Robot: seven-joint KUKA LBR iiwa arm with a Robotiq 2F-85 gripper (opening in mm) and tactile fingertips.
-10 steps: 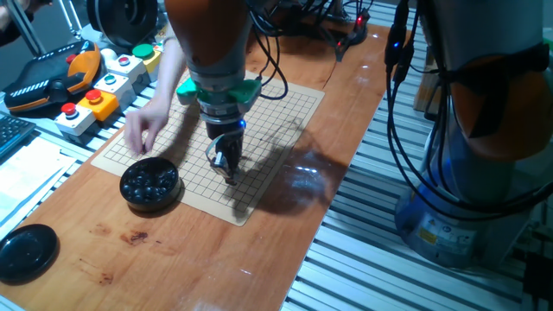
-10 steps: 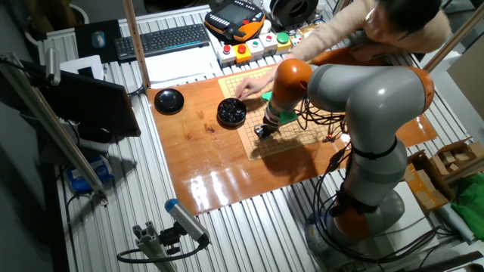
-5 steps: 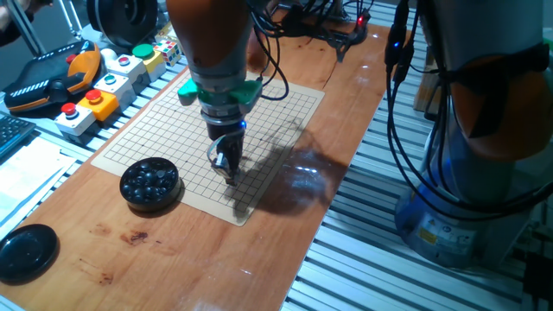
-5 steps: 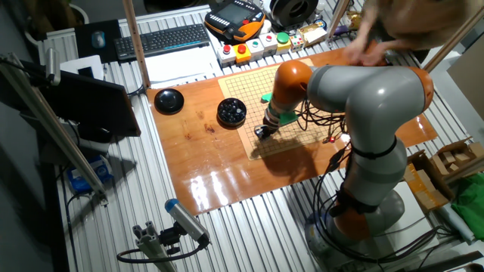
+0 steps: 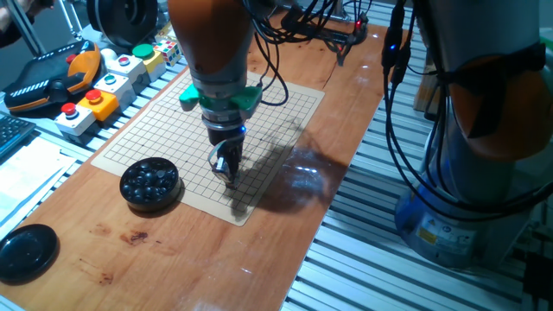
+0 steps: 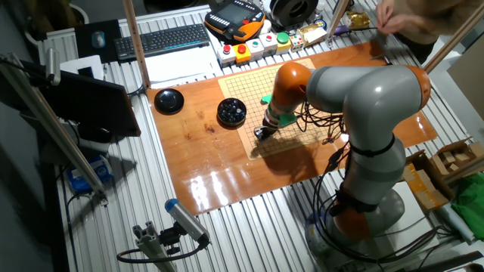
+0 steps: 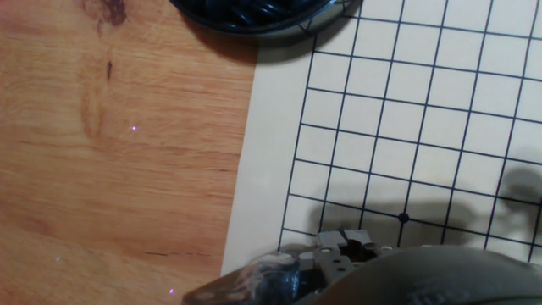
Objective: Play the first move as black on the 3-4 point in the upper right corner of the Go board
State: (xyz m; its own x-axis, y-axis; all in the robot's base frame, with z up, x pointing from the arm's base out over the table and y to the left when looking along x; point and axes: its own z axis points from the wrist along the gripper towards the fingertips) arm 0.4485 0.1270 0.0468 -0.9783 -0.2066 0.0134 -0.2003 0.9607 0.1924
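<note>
The Go board (image 5: 155,130) lies on the wooden table, and no stone shows on its grid. My gripper (image 5: 227,170) hangs low over the board's near right corner, with the fingertips drawn close together. In the other fixed view the gripper (image 6: 261,134) stands at the board's (image 6: 249,83) near edge. The hand view shows the board (image 7: 423,110), a dotted crossing (image 7: 403,217) and blurred finger parts (image 7: 339,250) along the bottom. A single black stone is not visible between the fingers. The 3-4 point looks like any other crossing and I cannot pick it out.
A round black bowl of stones (image 5: 149,183) sits by the board's near left corner, its rim (image 7: 254,17) also in the hand view. Its black lid (image 5: 26,250) lies further left. Button boxes (image 5: 104,86) and a teach pendant (image 5: 43,78) line the far side. A person's hand (image 6: 393,11) is beyond the table.
The person's hand that reached over the board near the bowl has withdrawn out of the board area. My gripper has stayed nearly where it was.
</note>
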